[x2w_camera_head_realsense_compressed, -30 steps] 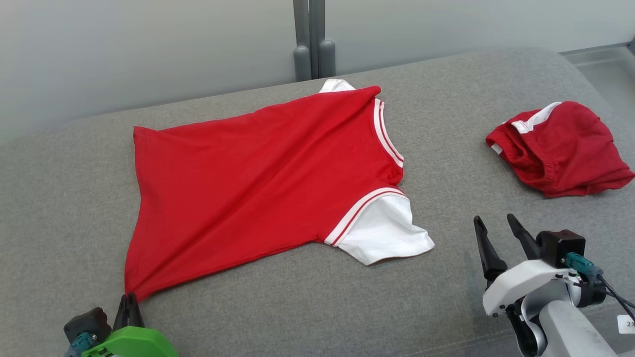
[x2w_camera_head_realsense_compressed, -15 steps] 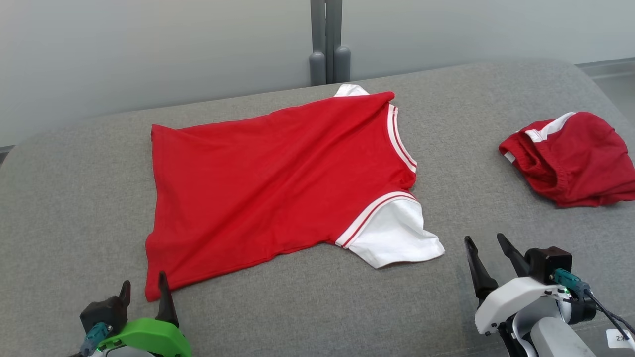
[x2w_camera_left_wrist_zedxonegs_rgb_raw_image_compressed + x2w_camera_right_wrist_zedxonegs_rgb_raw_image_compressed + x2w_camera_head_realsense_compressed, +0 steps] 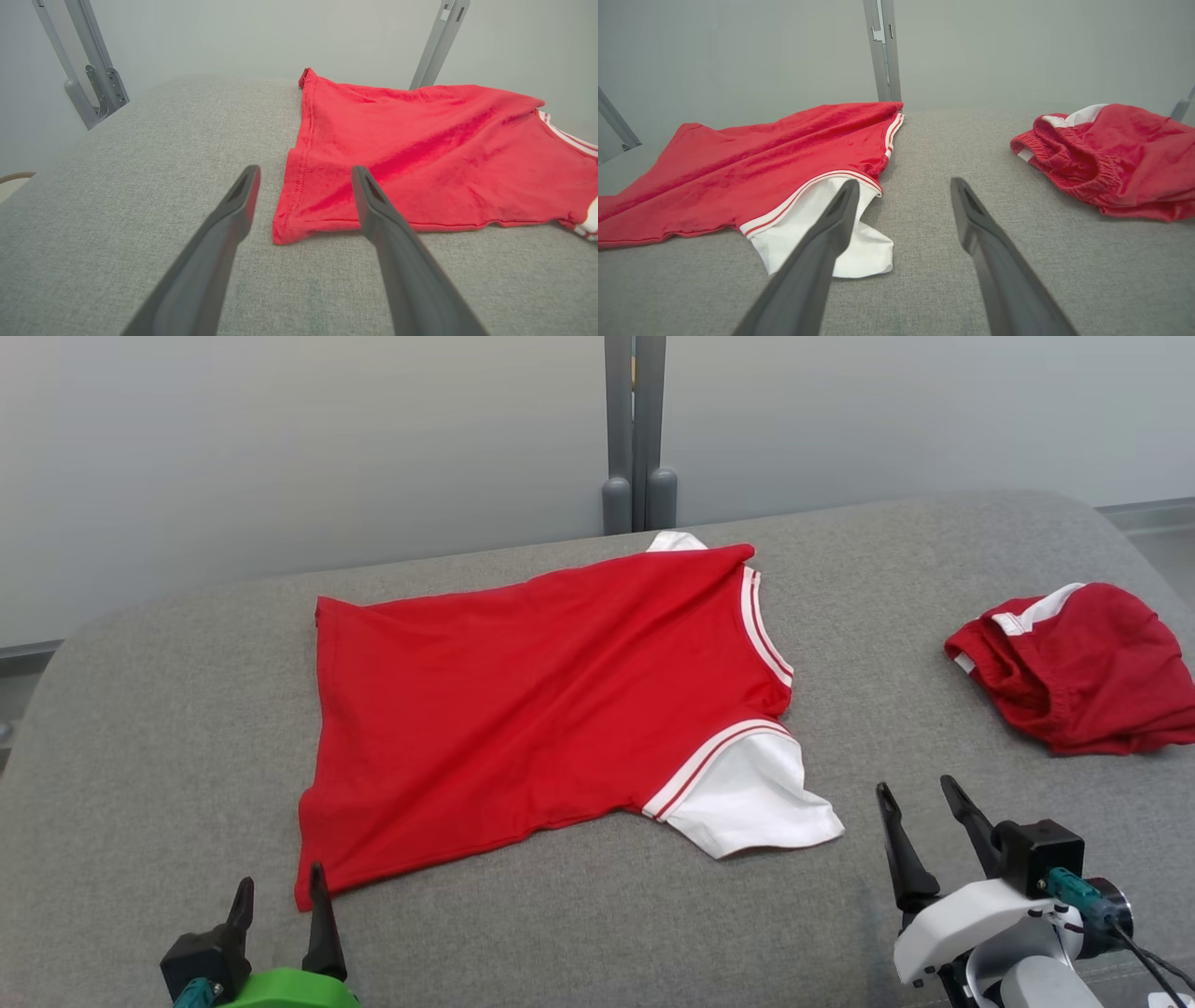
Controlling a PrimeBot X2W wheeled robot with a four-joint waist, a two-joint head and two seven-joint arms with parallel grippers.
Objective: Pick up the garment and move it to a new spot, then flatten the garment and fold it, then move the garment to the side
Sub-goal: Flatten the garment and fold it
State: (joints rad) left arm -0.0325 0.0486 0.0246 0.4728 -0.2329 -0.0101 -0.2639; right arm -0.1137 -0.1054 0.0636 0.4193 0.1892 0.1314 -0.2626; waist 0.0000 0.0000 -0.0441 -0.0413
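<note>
Red short-sleeved shirt with white sleeves and striped trim [image 3: 523, 709]: you've got it spread out on the big grey fabric-covered surface [image 3: 140, 756], centre-left, mostly flat with a few diagonal creases. Neckline points to the robot's right, hem to its left. The near white sleeve sticks out toward the robot, and the far one just peeks out at the back edge.

Crumpled red shorts with white trim [image 3: 1083, 663] sit on the right side of the surface, well apart from the shirt.

A grey metal post [image 3: 635, 429] stands behind the surface, past the far sleeve.

Your left gripper [image 3: 281, 882], green housing, is just beside the shirt's near hem corner, fingers spread wide, gripping nothing. In the wrist view the corner lies ahead between the fingers, not pinched.

Your right gripper [image 3: 915, 787], white housing, is also spread wide and empty, near the white sleeve, between shirt and shorts.
</note>
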